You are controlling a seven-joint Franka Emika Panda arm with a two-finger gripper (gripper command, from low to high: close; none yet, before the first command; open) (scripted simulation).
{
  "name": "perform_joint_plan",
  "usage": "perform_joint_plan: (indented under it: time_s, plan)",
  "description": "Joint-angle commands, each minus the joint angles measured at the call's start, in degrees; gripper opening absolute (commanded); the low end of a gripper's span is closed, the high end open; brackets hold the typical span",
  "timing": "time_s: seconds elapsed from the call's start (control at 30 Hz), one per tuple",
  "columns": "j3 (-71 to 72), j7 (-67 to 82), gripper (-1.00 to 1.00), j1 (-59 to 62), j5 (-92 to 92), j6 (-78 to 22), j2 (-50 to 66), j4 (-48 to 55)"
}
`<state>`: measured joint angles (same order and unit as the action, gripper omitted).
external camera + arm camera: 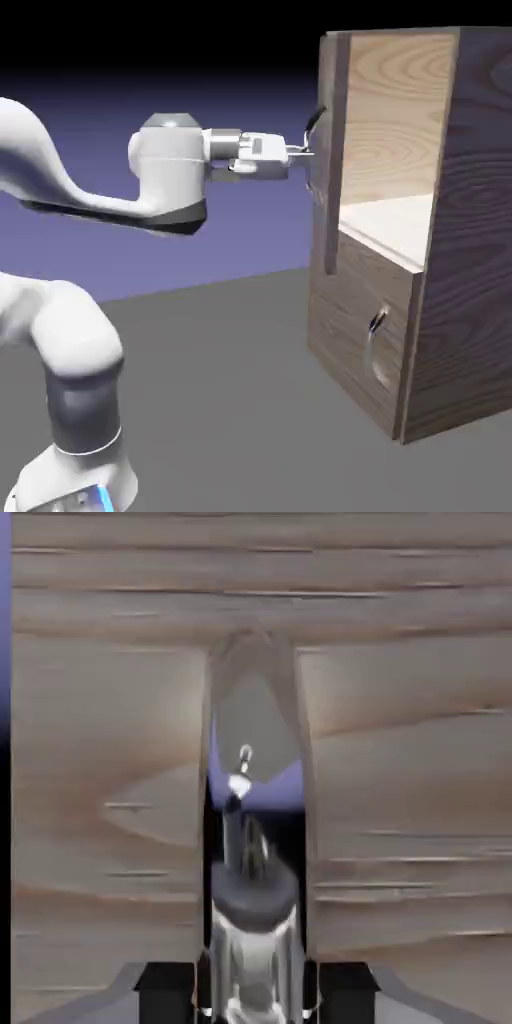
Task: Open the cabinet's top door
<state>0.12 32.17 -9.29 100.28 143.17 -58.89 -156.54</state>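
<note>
One gripper [305,153] is clenched on the long handle [255,742] – the contact itself is hard to make out, being dark there. Just behind stands the top door [330,180], swung open from the cabinet [475,220], baring pale wood [398,110] above a shut lower panel [362,300] – curved handle [372,345] upright.

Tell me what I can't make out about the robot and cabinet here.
- Handle's near end: cut off by the hand view's bottom edge.
- Fingertips' contact with it: too small in the exterior view.
- Top door's outer face: turned edge-on, exterior view.
- Cabinet's back: hidden by its side, exterior view.
</note>
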Motion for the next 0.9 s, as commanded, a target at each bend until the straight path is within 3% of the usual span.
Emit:
perform_joint_plan:
  time_s: [0.0, 0.4, 0.87]
  plan:
    - [1.69, 0.97, -1.0, -0.01, -2.53, -1.73, -0.84, -0.55]
    - [25.61, 6.71, -1.0, -1.14, -30.31, -29.0, -2.65, 1.53]
    - [54.68, 5.22, -1.0, 14.29, -49.85, -61.19, 9.83, 23.34]
